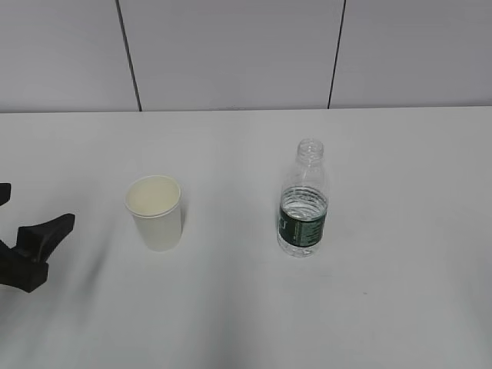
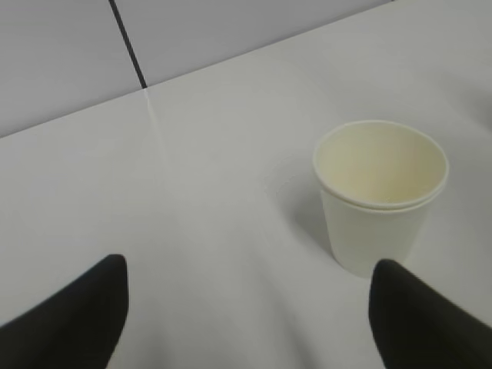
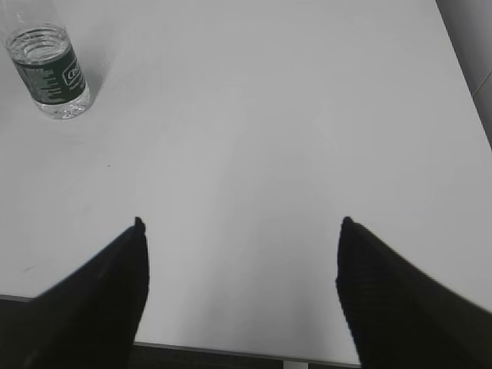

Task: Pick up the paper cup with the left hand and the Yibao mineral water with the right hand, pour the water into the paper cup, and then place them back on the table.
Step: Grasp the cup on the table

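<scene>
Progress: judging by how things lie, nothing of the task is done yet; both objects stand on the table (image 1: 400,307) and neither is held.
Paper cup: the paper cup (image 1: 155,212) stands upright on the left half of the table, mouth up, and looks empty inside. In the left wrist view it sits ahead and to the right, close to the right finger but not between the two fingers.
Yibao mineral water: the Yibao mineral water (image 1: 302,201) stands upright and capless, to the right of the cup and well apart from it. Water shows at about the top of the green label.
Left hand: the left hand (image 2: 246,315) has its jaws spread wide with nothing between them. In the exterior view only its black fingers show, at the left edge, near the cup but clear of it.
Right hand: the right hand (image 3: 242,288) is also spread wide and carries nothing. It hovers near the table's front edge, with the bottle far off in the upper left of its view. It does not show in the exterior view.
Left to do: grasping both, lifting, pouring, setting both down.
Surroundings: a grey panelled wall (image 1: 231,54) stands behind the table.
Obstructions: nothing lies between either hand and its object; the right hand seems to have the longer reach.
</scene>
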